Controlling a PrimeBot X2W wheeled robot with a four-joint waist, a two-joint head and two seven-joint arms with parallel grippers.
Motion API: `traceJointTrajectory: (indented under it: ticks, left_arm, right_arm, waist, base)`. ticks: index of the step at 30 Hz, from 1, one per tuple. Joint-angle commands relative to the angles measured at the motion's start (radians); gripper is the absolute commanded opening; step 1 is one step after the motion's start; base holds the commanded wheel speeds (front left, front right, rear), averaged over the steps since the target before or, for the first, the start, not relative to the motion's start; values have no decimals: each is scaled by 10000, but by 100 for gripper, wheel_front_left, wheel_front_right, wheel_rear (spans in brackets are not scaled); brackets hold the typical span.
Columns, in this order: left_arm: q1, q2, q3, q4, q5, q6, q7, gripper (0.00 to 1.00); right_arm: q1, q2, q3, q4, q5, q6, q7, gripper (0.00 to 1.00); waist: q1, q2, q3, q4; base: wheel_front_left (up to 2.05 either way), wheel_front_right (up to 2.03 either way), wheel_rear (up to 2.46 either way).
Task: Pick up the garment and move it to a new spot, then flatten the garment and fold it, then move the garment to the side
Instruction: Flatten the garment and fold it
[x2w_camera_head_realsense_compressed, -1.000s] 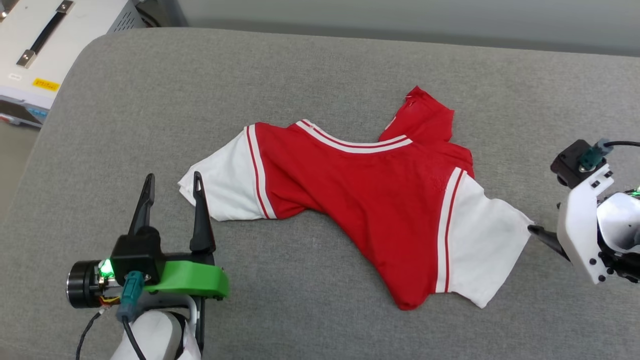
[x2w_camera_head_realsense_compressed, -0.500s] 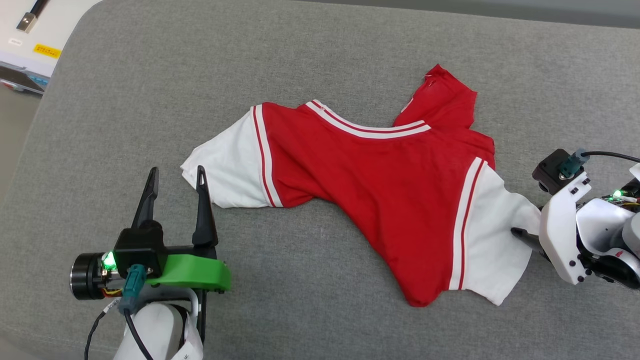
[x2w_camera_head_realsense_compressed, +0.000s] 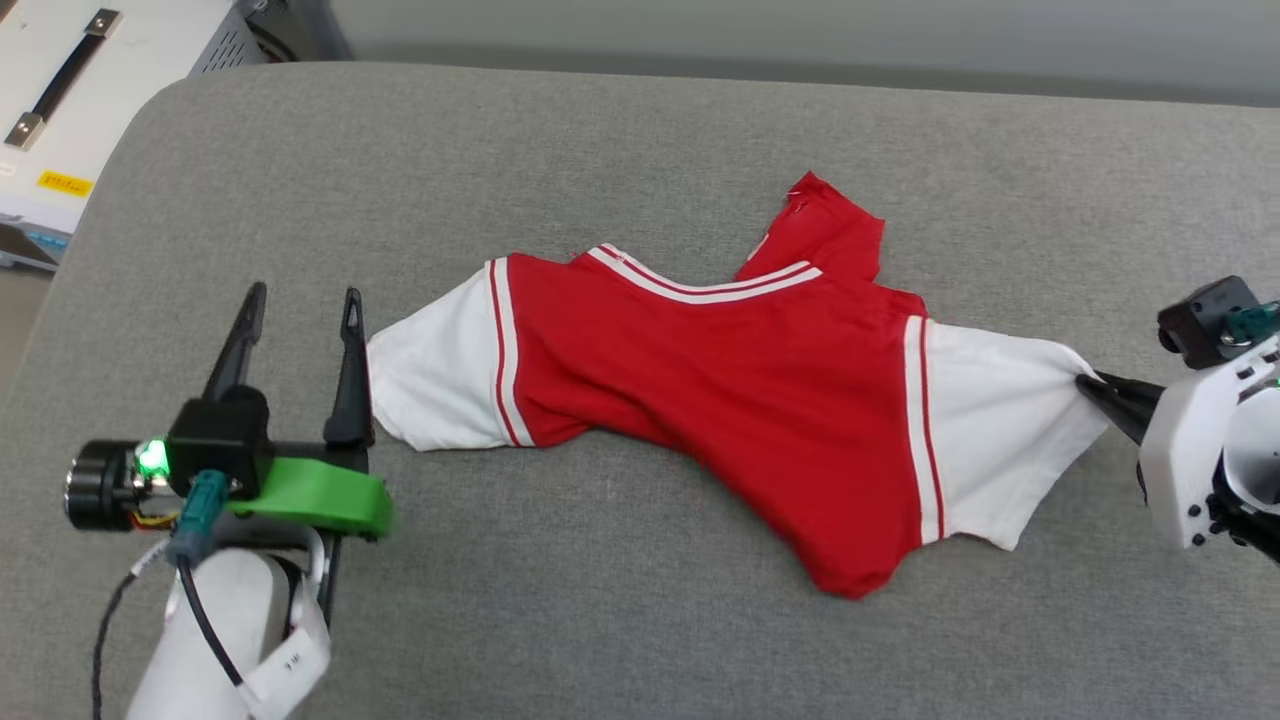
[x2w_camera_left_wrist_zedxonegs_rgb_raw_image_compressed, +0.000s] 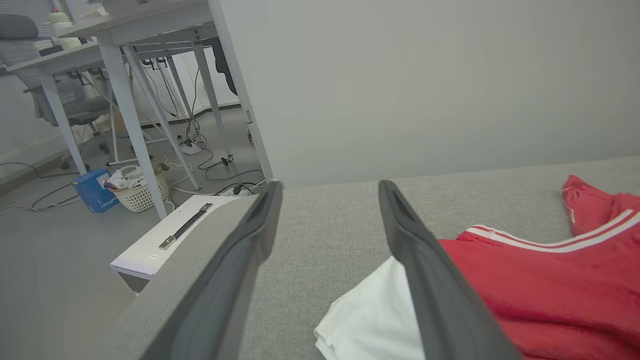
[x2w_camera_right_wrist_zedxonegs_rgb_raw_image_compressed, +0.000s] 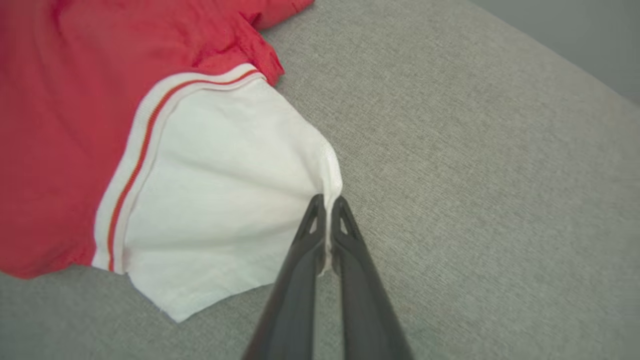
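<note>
The soft red, white-sleeved T-shirt (x2w_camera_head_realsense_compressed: 700, 370) lies crosswise; right gripper (x2w_camera_right_wrist_zedxonegs_rgb_raw_image_compressed: 327, 206) pinches one sleeve, spread left gripper (x2w_camera_head_realsense_compressed: 304, 293) waits beside the other.

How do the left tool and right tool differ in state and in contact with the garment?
The left tool is open, fingers spread; the right tool is shut. The left tool holds nothing, standing beside the garment; the right tool pinches its white sleeve edge. Both have long dark fingers.
</note>
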Motion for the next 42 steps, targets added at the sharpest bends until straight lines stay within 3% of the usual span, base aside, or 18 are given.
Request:
traceJointTrajectory:
  ticks: [1,6,10,14,19,23,29,41,42]
  left_arm:
    - [-463,251,27,109,93,-251,-57,100]
    - [-1797,911,-183,704,-105,-1167,526,100]
    - [-3028,1430,-791,982,-650,-1657,1937,100]
    - [-4111,2092,-2037,1384,-1813,-1754,4382,100]
    - [-5305,3158,-3931,1748,-4347,-1760,8020,100]
    - [-5957,3789,-4899,2057,-5570,-1762,9792,100]
    - [-6433,4059,-5647,2948,-6551,-1763,10762,100]
    - [-6300,3926,-6922,4719,-7106,-1763,10983,100]
    - [-6283,3907,-7030,4766,-7194,-1763,10932,30]
  right_arm:
    - [311,-99,-221,-104,-7,-9,-119,0]
    - [895,-280,-1015,-315,10,-9,-222,0]
    - [1264,-297,-1600,-533,-118,-9,-181,0]
    - [1507,-209,-2026,-808,-321,-9,-30,0]
    - [1619,-33,-2432,-1216,-596,-9,240,0]
    - [1583,95,-2661,-1526,-788,-9,443,0]
    - [1466,237,-2878,-1858,-999,-9,632,0]
    - [1231,435,-2842,-2081,-1150,-9,777,0]
    - [1230,438,-2842,-2071,-1144,-9,777,0]
  waist:
    - [0,-1,-180,-226]
    - [0,-1,-174,-362]
    - [0,-1,-45,-465]
    - [0,-1,161,-590]
    - [0,-1,555,-762]
    - [0,-1,921,-937]
    - [0,-1,1425,-1178]
    - [0,-1,1868,-1466]
    - [0,-1,1859,-1464]
  base:
    - [0,0,0]
    - [0,0,0]
    - [0,0,0]
    - [0,0,0]
    - [0,0,0]
    - [0,0,0]
    - [0,0,0]
    - [0,0,0]
    - [0,0,0]
